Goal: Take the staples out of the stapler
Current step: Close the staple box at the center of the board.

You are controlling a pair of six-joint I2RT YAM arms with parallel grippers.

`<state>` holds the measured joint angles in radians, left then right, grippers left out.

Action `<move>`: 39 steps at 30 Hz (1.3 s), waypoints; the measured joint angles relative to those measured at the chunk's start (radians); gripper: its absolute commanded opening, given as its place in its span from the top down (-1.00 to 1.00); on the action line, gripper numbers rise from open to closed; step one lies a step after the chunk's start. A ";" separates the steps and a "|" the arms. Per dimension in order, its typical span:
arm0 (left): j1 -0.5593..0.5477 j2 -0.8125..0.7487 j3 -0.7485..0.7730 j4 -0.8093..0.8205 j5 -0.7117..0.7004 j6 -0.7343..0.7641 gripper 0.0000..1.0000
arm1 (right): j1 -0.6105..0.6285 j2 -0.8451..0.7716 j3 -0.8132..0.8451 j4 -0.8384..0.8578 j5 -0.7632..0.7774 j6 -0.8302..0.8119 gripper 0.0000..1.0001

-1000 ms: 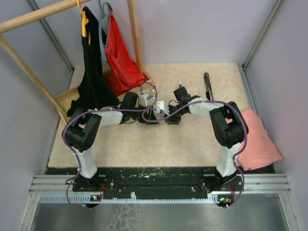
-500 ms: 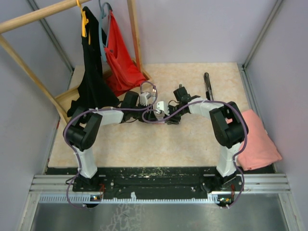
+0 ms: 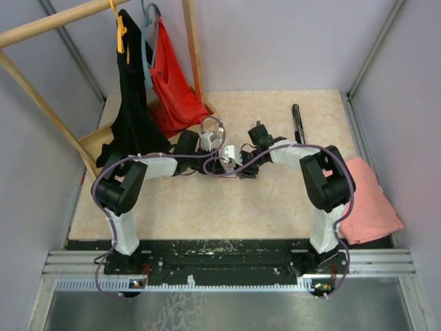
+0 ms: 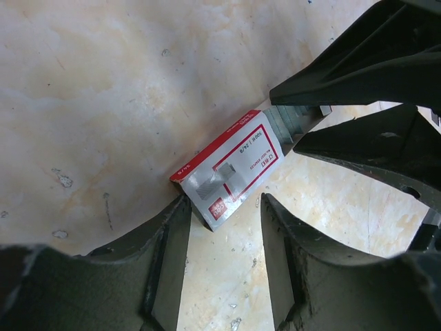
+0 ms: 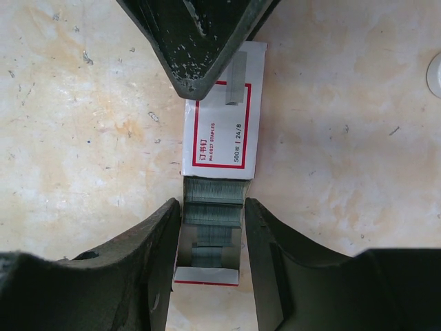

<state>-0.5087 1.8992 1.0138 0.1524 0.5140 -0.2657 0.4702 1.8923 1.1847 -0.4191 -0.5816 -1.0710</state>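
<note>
Your left gripper [image 4: 222,205] squeezed in around the red-and-white box [image 4: 238,162], but a gap was left, so it held nothing yet. Your right gripper [image 5: 212,207] pinched the box's tray [image 5: 209,252]. The stapler [image 3: 297,123] lay well apart on the desk [image 3: 275,207], still not loaded.

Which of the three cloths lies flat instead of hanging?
The pink cloth, lying at the right edge of the table; the black garment and the red garment hang from the wooden rack.

Glossy paper box [image 5: 220,117], matt grey metal staples [image 5: 213,207].
</note>
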 measured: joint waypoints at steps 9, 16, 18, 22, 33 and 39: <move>0.000 0.005 0.007 0.001 0.004 -0.002 -0.14 | 0.011 0.000 0.000 0.001 0.000 0.000 0.03; 0.000 0.005 0.010 0.001 0.013 -0.006 -0.27 | 0.014 -0.003 0.000 0.008 0.002 0.029 -0.29; 0.000 0.005 0.010 0.002 0.014 -0.006 -0.29 | 0.012 -0.013 0.000 0.006 0.001 0.045 -0.32; 0.001 0.005 0.010 0.003 0.019 -0.006 -0.33 | -0.005 -0.060 0.000 0.002 -0.013 0.073 -0.33; 0.010 0.005 0.010 0.004 0.026 -0.006 -0.31 | -0.128 -0.144 -0.014 -0.018 -0.039 0.266 0.23; 0.012 0.005 0.008 0.006 0.033 -0.007 -0.26 | -0.150 -0.143 -0.067 -0.052 -0.035 0.405 0.61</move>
<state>-0.4969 1.9041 1.0222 0.1585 0.5468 -0.2729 0.3202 1.7496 1.1179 -0.4709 -0.6167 -0.6659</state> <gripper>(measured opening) 0.640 0.259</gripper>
